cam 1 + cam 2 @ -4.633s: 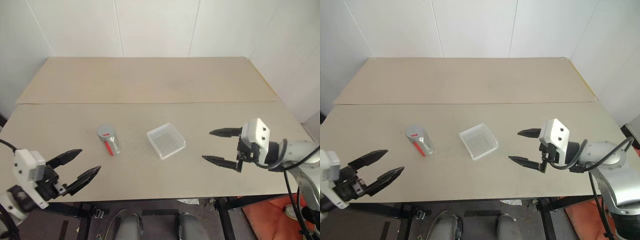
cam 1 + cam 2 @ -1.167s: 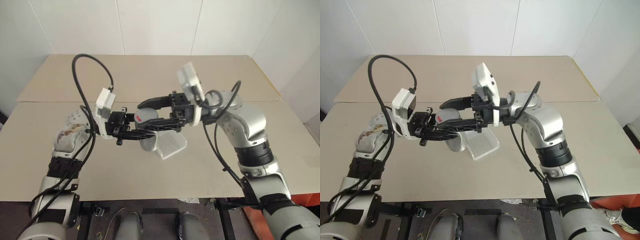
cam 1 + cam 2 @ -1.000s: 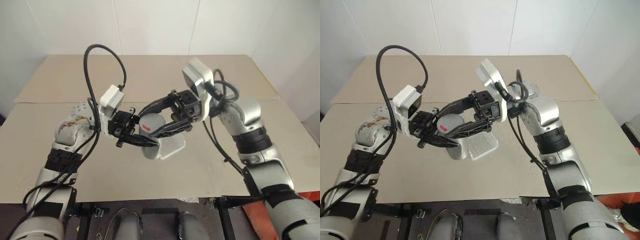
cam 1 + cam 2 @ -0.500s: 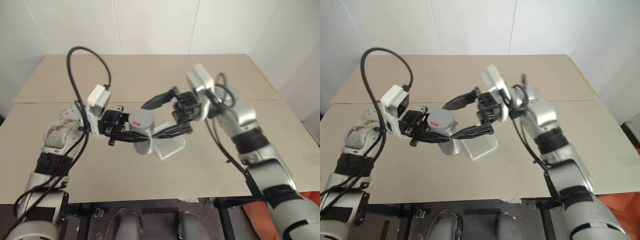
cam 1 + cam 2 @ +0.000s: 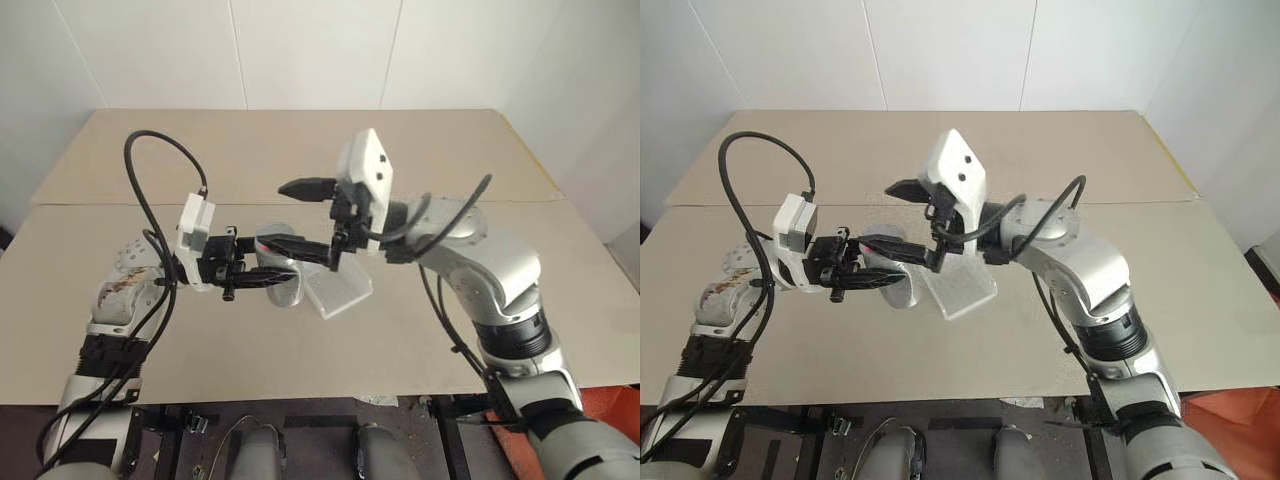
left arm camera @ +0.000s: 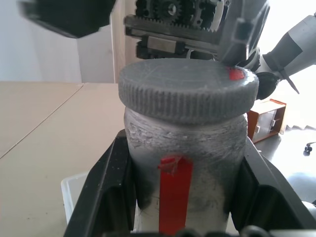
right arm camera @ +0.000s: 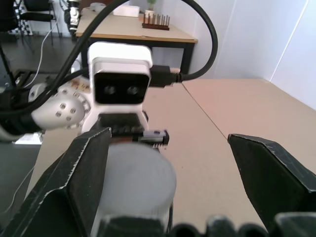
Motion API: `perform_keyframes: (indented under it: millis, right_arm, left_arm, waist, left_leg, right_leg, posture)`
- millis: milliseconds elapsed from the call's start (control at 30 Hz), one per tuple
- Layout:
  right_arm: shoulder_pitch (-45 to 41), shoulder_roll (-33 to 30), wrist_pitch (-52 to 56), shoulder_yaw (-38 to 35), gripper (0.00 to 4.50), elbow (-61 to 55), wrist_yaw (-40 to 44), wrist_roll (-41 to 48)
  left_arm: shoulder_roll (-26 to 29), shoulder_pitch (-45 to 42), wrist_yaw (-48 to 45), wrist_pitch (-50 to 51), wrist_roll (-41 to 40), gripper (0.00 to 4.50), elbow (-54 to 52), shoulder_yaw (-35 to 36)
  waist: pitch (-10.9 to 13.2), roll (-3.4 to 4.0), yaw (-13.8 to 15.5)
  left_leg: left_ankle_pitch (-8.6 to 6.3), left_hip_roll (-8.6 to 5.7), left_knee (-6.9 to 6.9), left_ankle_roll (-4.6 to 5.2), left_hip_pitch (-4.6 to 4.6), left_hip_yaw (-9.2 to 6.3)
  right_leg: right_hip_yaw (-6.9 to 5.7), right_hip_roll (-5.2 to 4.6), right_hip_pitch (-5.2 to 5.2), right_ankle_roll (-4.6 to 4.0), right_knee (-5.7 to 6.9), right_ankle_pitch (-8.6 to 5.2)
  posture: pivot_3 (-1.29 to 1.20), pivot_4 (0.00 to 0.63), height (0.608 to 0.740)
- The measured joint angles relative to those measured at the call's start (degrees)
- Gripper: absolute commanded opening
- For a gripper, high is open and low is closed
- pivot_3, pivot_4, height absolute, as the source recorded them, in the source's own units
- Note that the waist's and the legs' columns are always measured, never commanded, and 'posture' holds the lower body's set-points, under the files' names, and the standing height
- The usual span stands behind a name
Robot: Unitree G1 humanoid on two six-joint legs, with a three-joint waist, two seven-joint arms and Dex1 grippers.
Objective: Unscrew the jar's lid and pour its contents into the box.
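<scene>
A: Okay, left side first. What's the left gripper (image 5: pixel 262 276) doing?
B: Clamped on the jar (image 6: pixel 185 163), one black finger on each side of the body, lid (image 6: pixel 187 96) still on, red mark on top. Jar is held up off the table (image 5: pixel 200 340), just left of the box (image 5: pixel 345 290).
A: Label?
B: Red strip down the side, faces the left wrist camera.
A: Box?
B: Sits on the table, just right of the jar, partly behind it in the head views. Can't see any contents.
A: Right gripper (image 5: pixel 290 218)?
B: Jaws wide apart, holding nothing. It comes in from the right of the jar; one finger lies right by the lid, the other stands clear above. Can't tell if the near one touches the lid
</scene>
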Motion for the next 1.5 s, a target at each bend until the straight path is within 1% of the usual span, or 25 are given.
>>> perform_keyframes:
  millis: [100,233,400,500,767,1000,1067,1200,1333,1433,1500]
  right_arm:
    - [-0.3,2.2,1.1,0.2,4.40,0.0,-1.2,-0.1]
    - [-0.7,3.6,1.8,0.4,4.40,0.0,-1.7,-0.2]
    - [-0.7,3.7,2.4,0.4,4.40,-1.2,-1.7,-0.1]
    - [-0.7,3.4,2.6,1.7,4.40,-1.5,-1.7,-1.1]
    - [-0.7,3.7,2.9,2.4,4.40,0.8,-1.8,-3.5]
    - [-0.7,3.9,2.8,2.4,4.40,1.6,-1.4,-3.7]
    - [-0.1,3.0,2.8,1.9,4.40,1.6,-0.7,-3.2]
    - [1.1,2.4,3.5,-0.8,4.40,2.0,0.4,0.7]
    - [1.6,-0.2,3.4,-2.0,4.40,1.8,2.5,2.8]
    - [3.2,-4.8,2.9,-5.7,4.40,4.5,2.1,1.0]
    - [3.6,-6.3,2.8,-6.9,4.40,6.7,2.2,-0.1]
  left_arm:
    - [-0.2,-0.9,-0.6,0.0,0.2,1.98,0.5,0.0]
    - [-0.3,-2.1,-1.2,-0.3,1.1,1.98,1.4,0.0]
    - [-0.3,-2.5,-1.7,-1.2,1.7,1.98,3.1,0.1]
    - [-0.3,-2.5,-1.8,-1.2,1.7,1.98,3.8,0.1]
    - [-0.2,-2.8,-2.0,-1.2,1.7,1.98,3.9,0.1]
    - [0.9,-2.7,-1.9,-0.8,1.7,1.98,3.9,0.2]
    - [1.6,-2.4,-1.7,0.0,1.7,1.98,3.7,0.6]
    - [2.3,-1.4,-1.4,1.1,1.0,1.98,2.9,2.3]
    - [3.4,0.4,-1.0,2.8,-0.3,1.98,0.6,3.7]
    - [5.1,2.4,-2.3,3.5,-1.5,1.98,-1.7,5.1]
    - [6.0,2.8,-3.1,3.6,-1.8,1.98,-2.9,5.7]
  waist:
    - [0.0,0.00,0.0]
    - [0.0,0.00,-0.1]
    - [0.0,0.00,-0.1]
    - [0.0,0.00,-0.1]
    - [0.0,0.00,-0.2]
    - [0.0,0.00,-0.2]
    - [0.0,0.00,-0.2]
    - [0.0,0.00,-0.2]
    - [0.0,0.00,-0.3]
    - [0.0,0.00,-0.1]
    - [0.0,0.00,0.0]
  left_leg:
    - [0.00,0.01,0.00,0.00,0.00,-0.01]
    - [0.00,0.01,0.00,0.00,0.02,-0.01]
    - [0.00,0.02,0.00,0.00,0.02,-0.01]
    - [0.00,0.02,0.00,0.00,0.02,-0.02]
    - [0.00,0.01,-0.01,0.00,0.02,-0.02]
    - [0.00,0.02,-0.01,0.00,0.02,-0.02]
    - [0.00,0.02,-0.01,0.00,0.02,-0.02]
    - [0.00,0.03,-0.01,0.00,0.02,-0.02]
    - [0.00,0.03,-0.02,0.01,0.02,-0.02]
    - [0.00,0.00,-0.01,0.00,0.02,0.00]
    - [0.00,0.02,-0.02,0.00,0.02,0.00]
  right_leg:
    - [-0.01,0.01,0.00,0.00,0.02,0.00]
    - [-0.01,0.02,0.00,0.00,0.02,0.00]
    - [-0.01,0.02,0.00,0.00,0.02,0.00]
    - [-0.01,0.02,0.00,0.00,0.03,0.00]
    - [-0.01,0.02,-0.01,0.00,0.03,0.00]
    - [-0.01,0.02,0.00,0.00,0.02,0.00]
    - [-0.01,0.02,0.00,0.00,0.01,0.00]
    - [-0.01,0.02,0.00,0.00,0.02,0.00]
    - [-0.01,0.02,0.00,0.00,0.01,0.00]
    - [-0.02,-0.02,0.05,0.00,-0.01,0.00]
    - [-0.03,0.00,0.02,0.00,-0.01,0.00]
  posture:
    - [0.00,0.150,0.740]
    - [0.00,0.150,0.740]
    - [0.00,0.150,0.740]
    - [0.00,0.150,0.740]
    - [0.00,0.150,0.740]
    - [0.00,0.150,0.740]
    - [0.00,0.150,0.740]
    - [0.00,0.150,0.740]
    - [0.00,0.150,0.740]
    - [0.00,0.150,0.740]
    - [0.00,0.150,0.740]
